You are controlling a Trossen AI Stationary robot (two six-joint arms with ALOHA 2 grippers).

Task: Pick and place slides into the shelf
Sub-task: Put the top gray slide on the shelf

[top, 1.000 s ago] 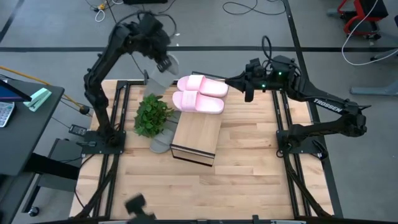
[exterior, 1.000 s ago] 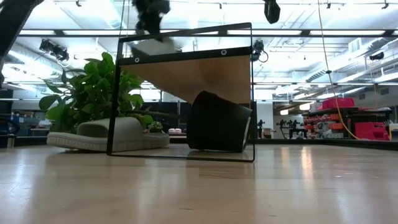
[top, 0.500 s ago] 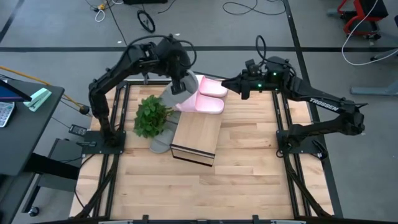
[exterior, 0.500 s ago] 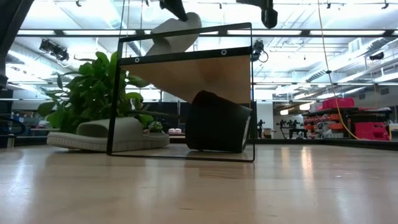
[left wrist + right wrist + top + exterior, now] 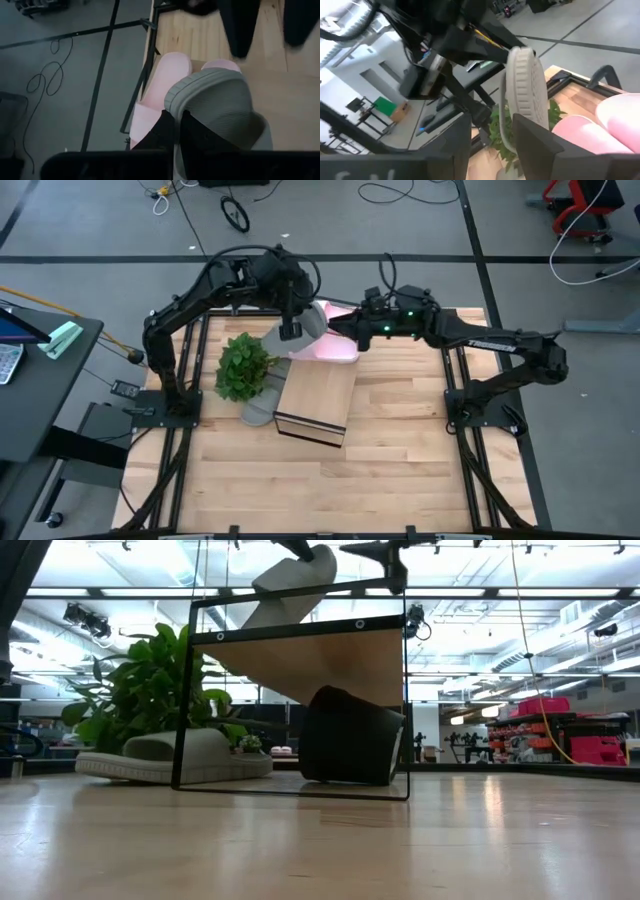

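Grey floor [image 5: 90, 240], loose cables [image 5: 385, 192], red chair [image 5: 585, 205], ceiling lights [image 5: 560, 585].

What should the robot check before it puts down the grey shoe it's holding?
1. Left claw grips the grey slide: ok, shut on it and lifting it clear of the shelf.
2. Landing spot on the shelf: ok, the near part of its top is bare.
3. Pink slides out of the way: not ok, they lie right under the held slide.
4. Right claw clear of the left one: not ok, it hovers close beside the held slide.
5. Second grey slide untouched: ok, it lies on the table by the plant.
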